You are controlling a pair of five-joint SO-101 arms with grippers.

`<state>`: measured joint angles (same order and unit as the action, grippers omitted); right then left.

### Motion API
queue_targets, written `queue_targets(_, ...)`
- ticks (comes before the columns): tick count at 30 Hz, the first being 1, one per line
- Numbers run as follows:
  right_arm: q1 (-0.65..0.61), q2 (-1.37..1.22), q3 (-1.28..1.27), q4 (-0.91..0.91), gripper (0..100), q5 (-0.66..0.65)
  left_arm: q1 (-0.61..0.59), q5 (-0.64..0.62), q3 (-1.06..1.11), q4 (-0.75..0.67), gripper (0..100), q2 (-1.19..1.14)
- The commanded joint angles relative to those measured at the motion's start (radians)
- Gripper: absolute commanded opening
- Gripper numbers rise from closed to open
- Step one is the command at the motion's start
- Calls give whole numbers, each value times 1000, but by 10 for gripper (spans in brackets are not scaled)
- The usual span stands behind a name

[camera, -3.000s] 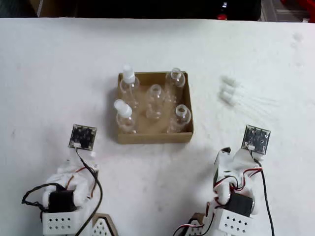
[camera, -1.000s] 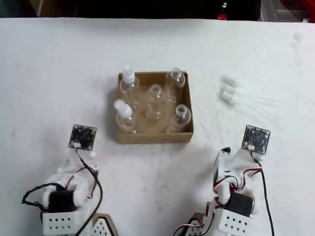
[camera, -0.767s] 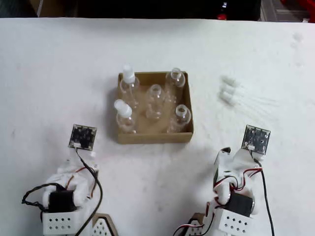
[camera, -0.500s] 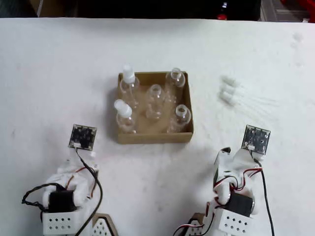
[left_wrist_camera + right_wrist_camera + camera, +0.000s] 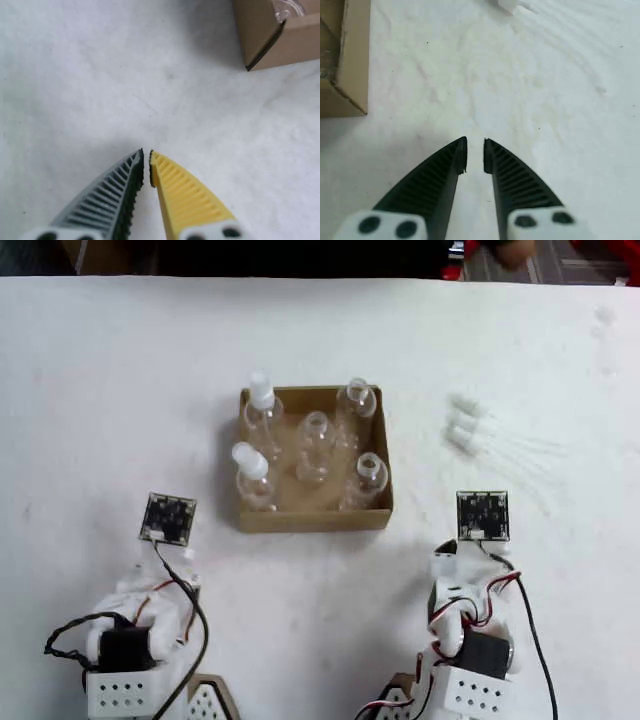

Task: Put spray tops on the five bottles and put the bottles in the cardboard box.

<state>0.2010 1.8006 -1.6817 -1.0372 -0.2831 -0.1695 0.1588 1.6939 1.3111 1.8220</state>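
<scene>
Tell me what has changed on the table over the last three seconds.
The right arm swung left, toward the cardboard box, bringing the right gripper nearer the box's near right corner; it grasped nothing. The left arm, the five bottles in the box, two of them capped, and the loose spray tops on the table stayed put.

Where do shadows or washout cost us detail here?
High view: loose spray tops nearly vanish against the bright white table. Left wrist view: soft shadow beside the cardboard box corner. Right wrist view: table darker next to the box.
</scene>
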Motion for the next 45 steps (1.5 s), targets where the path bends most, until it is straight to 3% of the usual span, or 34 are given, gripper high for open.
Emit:
queue_targets(1,36,4,-8,36,84,18,13,6,-2,-23,25,8)
queue_targets(9,48,5,-8,143,91,5,13,6,-2,-23,25,8)
queue_targets(16,97,5,-8,286,91,-296,13,6,-2,-23,25,8)
queue_targets(19,93,5,8,305,91,-290,13,6,-2,-23,25,8)
queue_targets(28,-30,-31,371,35,91,-250,13,6,-2,-23,25,8)
queue_targets(32,-45,-255,508,31,91,-250,13,6,-2,-23,25,8)
queue_targets(40,-45,-970,895,-7,91,-252,13,6,-2,-23,25,8)
queue_targets(45,-48,-1325,1135,-42,91,-354,13,6,-2,-23,25,8)
